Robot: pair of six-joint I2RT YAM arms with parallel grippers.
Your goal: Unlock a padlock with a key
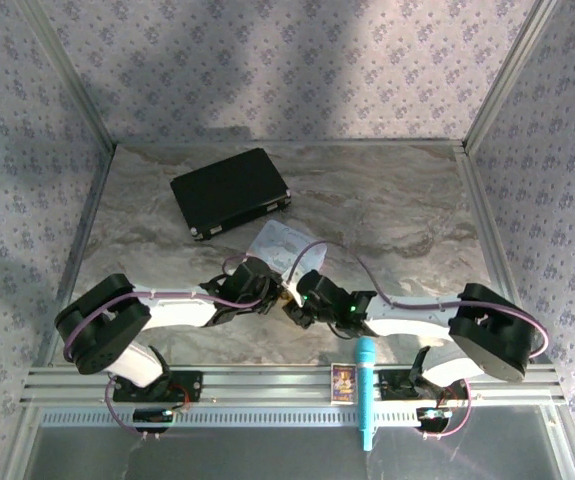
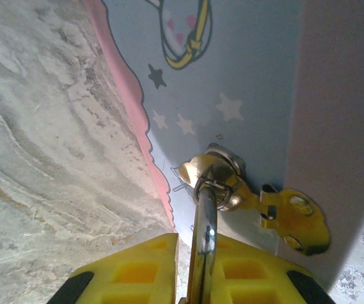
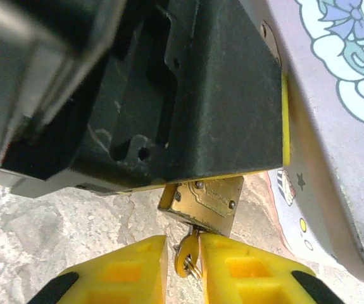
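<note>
The brass padlock point(image 3: 207, 196) hangs by its silver shackle point(image 2: 205, 215) through the brass hasp point(image 2: 295, 218) of the pastel tin point(image 2: 245, 76). My left gripper point(image 2: 197, 239) is shut on the shackle, its yellow fingers pressed to both sides. The left gripper's black body sits just above the padlock in the right wrist view. The small key point(image 3: 187, 253), with its ring, is stuck into the padlock's underside. My right gripper point(image 3: 183, 239) stands narrowly open around the key: the key head rests against the right finger, and a gap shows at the left finger. Both grippers meet mid-table point(image 1: 289, 298).
A black case point(image 1: 230, 192) lies at the back left of the marble table point(image 1: 407, 210). The pastel tin point(image 1: 282, 243) sits just behind the grippers. A blue microphone point(image 1: 365, 390) and a small card box point(image 1: 343, 381) rest on the front rail.
</note>
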